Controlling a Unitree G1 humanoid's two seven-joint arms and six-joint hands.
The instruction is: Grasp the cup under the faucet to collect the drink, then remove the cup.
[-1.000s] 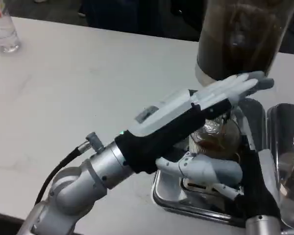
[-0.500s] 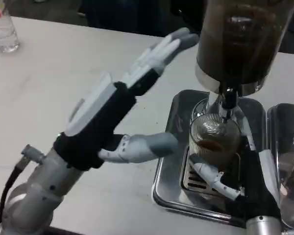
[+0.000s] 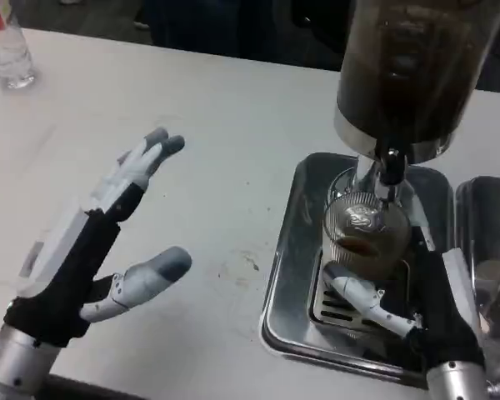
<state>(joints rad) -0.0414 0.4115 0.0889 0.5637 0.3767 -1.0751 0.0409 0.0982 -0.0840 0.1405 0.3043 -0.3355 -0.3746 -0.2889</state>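
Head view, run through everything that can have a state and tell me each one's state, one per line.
cup: upright under the faucet, partly filled with brown drink
faucet: directly over the cup; flow too hard to tell
dispenser tank: holds dark drink
right hand: open around the cup at its base
left hand: holds nothing, fingers spread above the table
drip tray: on the table, bearing the cup
bottle: upright at the far left corner

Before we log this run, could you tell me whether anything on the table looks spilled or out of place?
A few small brownish specks mark the white table just left of the metal tray, possibly drips. The cup stands upright under the faucet.
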